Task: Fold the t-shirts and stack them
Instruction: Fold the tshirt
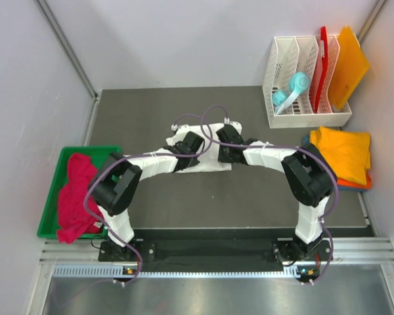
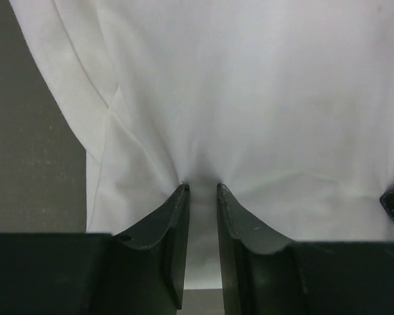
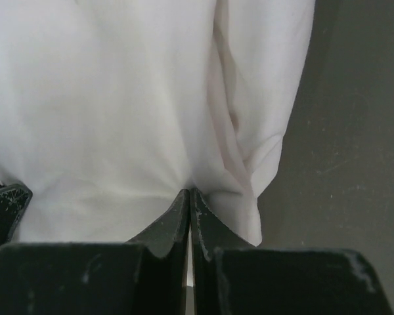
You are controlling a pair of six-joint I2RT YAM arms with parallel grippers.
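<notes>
A white t-shirt (image 1: 213, 163) lies bunched on the dark mat at the table's middle, largely covered by both grippers. My left gripper (image 1: 188, 146) is shut on its near edge; in the left wrist view (image 2: 202, 187) creases in the shirt (image 2: 249, 92) run into the jaws and cloth fills the narrow gap. My right gripper (image 1: 228, 147) pinches the same edge, its jaws (image 3: 190, 191) almost touching on the shirt (image 3: 105, 98). A crimson-pink t-shirt (image 1: 75, 197) lies crumpled in a green tray (image 1: 105, 152). A folded yellow-orange t-shirt (image 1: 345, 151) tops a stack over an orange one (image 1: 353, 183) and a blue one (image 1: 306, 140).
A white rack (image 1: 282, 65) at the back right holds a red board (image 1: 322, 56), an orange board (image 1: 349, 62) and a teal object (image 1: 290, 92). Dark mat (image 1: 144, 118) surrounds the white shirt. Grey walls close in left, back and right.
</notes>
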